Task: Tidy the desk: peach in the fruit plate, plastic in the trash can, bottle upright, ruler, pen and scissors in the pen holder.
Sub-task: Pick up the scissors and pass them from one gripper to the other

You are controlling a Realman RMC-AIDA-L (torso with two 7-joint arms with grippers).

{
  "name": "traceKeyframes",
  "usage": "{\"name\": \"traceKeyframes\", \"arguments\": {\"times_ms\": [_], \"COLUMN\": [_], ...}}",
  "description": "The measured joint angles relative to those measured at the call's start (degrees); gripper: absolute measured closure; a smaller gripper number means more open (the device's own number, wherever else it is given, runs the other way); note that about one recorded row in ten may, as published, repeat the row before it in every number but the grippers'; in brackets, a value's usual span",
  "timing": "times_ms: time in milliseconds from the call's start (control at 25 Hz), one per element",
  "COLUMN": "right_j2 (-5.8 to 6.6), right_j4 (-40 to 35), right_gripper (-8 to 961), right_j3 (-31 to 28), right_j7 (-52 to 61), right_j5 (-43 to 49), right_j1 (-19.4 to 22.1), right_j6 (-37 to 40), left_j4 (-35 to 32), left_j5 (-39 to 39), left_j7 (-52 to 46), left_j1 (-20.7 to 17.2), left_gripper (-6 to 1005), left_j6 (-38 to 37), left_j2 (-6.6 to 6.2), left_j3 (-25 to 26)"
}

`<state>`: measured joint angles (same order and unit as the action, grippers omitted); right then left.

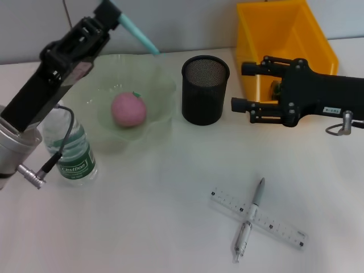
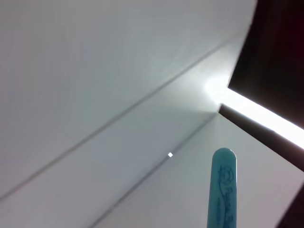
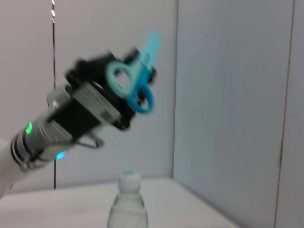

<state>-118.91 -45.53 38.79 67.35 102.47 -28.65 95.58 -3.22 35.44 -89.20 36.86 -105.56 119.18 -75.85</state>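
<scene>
My left gripper (image 1: 112,16) is raised over the back left of the table, shut on teal scissors (image 1: 139,35). Their blade points toward the wall (image 2: 222,190), and their handles (image 3: 134,90) show in the right wrist view. A pink peach (image 1: 128,109) lies in the pale green fruit plate (image 1: 162,85). The clear bottle (image 1: 71,151) stands upright, partly behind my left arm. A black mesh pen holder (image 1: 205,90) stands mid-table. My right gripper (image 1: 242,86) hovers open just right of it. A clear ruler (image 1: 259,219) and a silver pen (image 1: 249,219) lie crossed at the front. The plastic is hidden.
A yellow bin, the trash can (image 1: 284,34), stands at the back right behind my right gripper. The bottle (image 3: 126,204) also shows low in the right wrist view. White tabletop lies open at the front left and centre.
</scene>
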Motion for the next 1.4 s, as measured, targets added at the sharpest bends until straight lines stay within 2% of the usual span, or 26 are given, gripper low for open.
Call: {"name": "traceKeyframes", "arguments": {"times_ms": [40,200,480,520,720,800,920,1000,1160,1400], "right_j2": [0.0,0.0,0.23,0.21,0.16,0.1,0.08,0.09,0.08,0.08], "right_j4": [1.2,5.0,6.9,6.9,6.9,6.9,7.0,7.0,7.0,7.1], "right_gripper": [199,199,199,199,200,200,200,200,200,200], "right_j3": [0.0,0.0,0.4,0.4,0.0,0.0,0.0,0.0,0.0,0.1], "right_j7": [-2.0,-8.0,-9.4,-9.4,-9.6,-9.6,-9.6,-9.7,-9.7,-9.8], "right_j5": [-1.1,-4.0,-4.1,-4.2,-4.2,-4.3,-4.5,-5.3,-5.9,-6.0], "right_j1": [0.1,0.2,-0.2,-0.2,-0.2,-0.2,-0.2,-0.4,-0.6,-1.2], "right_j6": [0.0,-0.4,-2.0,-2.0,-2.3,-2.5,-2.6,-2.6,-2.9,-4.8], "left_j4": [2.6,4.5,3.1,-1.1,-3.0,-9.1,-12.1,-13.7,-14.3,-14.5], "left_j5": [-0.9,-0.9,-0.8,-0.8,-0.8,-1.2,-1.3,-1.4,-1.4,-1.5], "left_j7": [1.2,2.0,2.1,0.7,-0.1,-1.8,-2.3,-2.2,-1.0,1.5], "left_j1": [0.9,2.0,2.3,0.7,-0.2,-3.3,-4.8,-5.8,-5.9,-5.6], "left_gripper": [724,722,718,717,715,714,712,711,709,706], "left_j6": [0.0,0.1,0.5,2.4,3.8,9.4,12.8,16.8,21.3,24.0], "left_j2": [0.0,0.0,0.0,-0.01,-0.1,-0.62,-0.79,-0.86,-0.91,-0.52], "left_j3": [1.1,3.0,3.9,3.7,3.5,4.6,6.8,10.2,13.4,14.4]}}
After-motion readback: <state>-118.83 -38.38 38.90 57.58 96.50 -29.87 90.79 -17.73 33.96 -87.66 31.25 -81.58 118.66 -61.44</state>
